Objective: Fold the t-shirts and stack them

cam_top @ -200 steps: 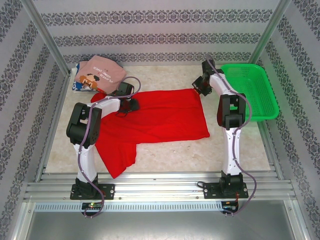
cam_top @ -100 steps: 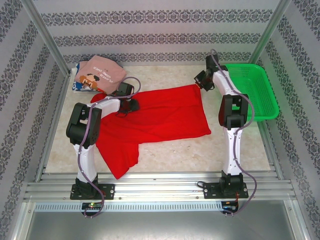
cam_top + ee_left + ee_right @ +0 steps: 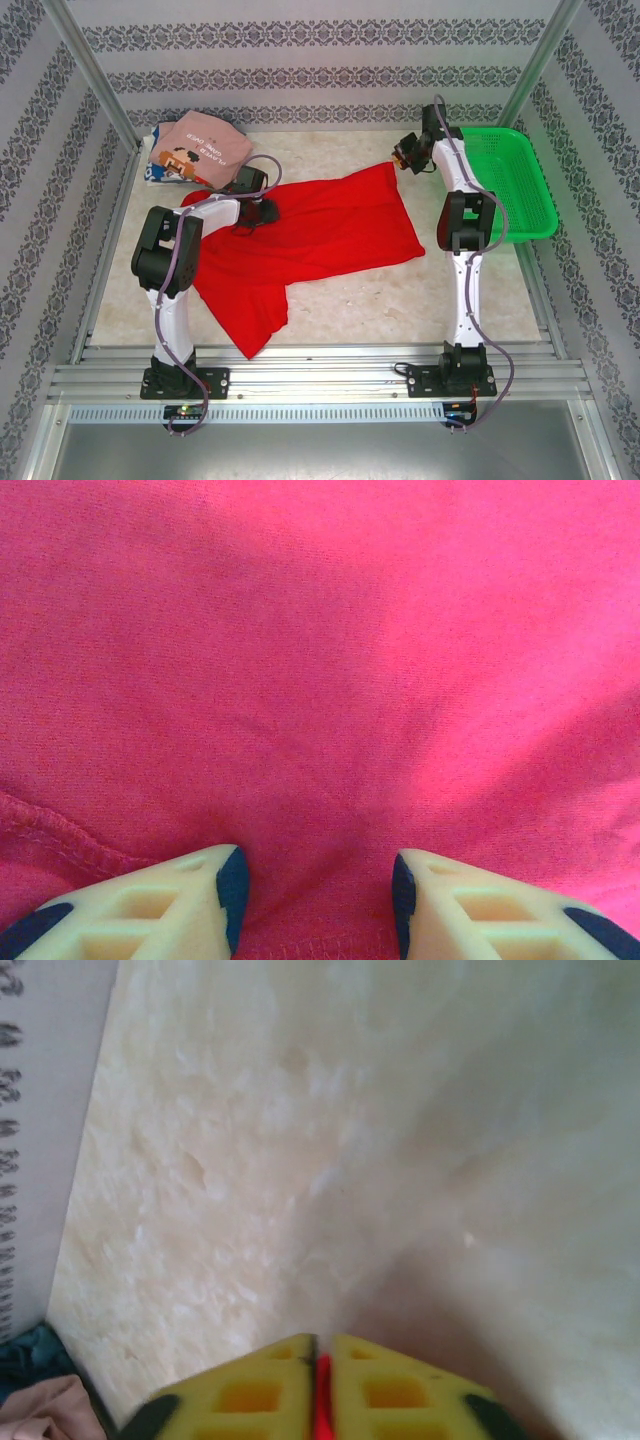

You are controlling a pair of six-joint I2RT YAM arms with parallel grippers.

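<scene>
**Near the middle of the table (image 3: 400, 300), our red shirt (image 3: 330, 225) is not folded yet**

Up in the upper left of the top view we see a small pile. The pink shirt (image 3: 205, 148) looks folded and lies on the white-blue shirt (image 3: 155, 172). We think those two are done, so only the red one is left.

It lies spread out, bright and soft and a bit wrinkly. One part reaches down toward the lower left.

Our right gripper (image 3: 402, 160) is at the shirt's upper right corner, near the green basket (image 3: 540, 205). In the right wrist view its fingers are squeezed together on a thin bit of red cloth. Our left gripper (image 3: 262, 207) rests on the shirt's upper left part. In the left wrist view its fingers are apart, with red cloth between them.
</scene>
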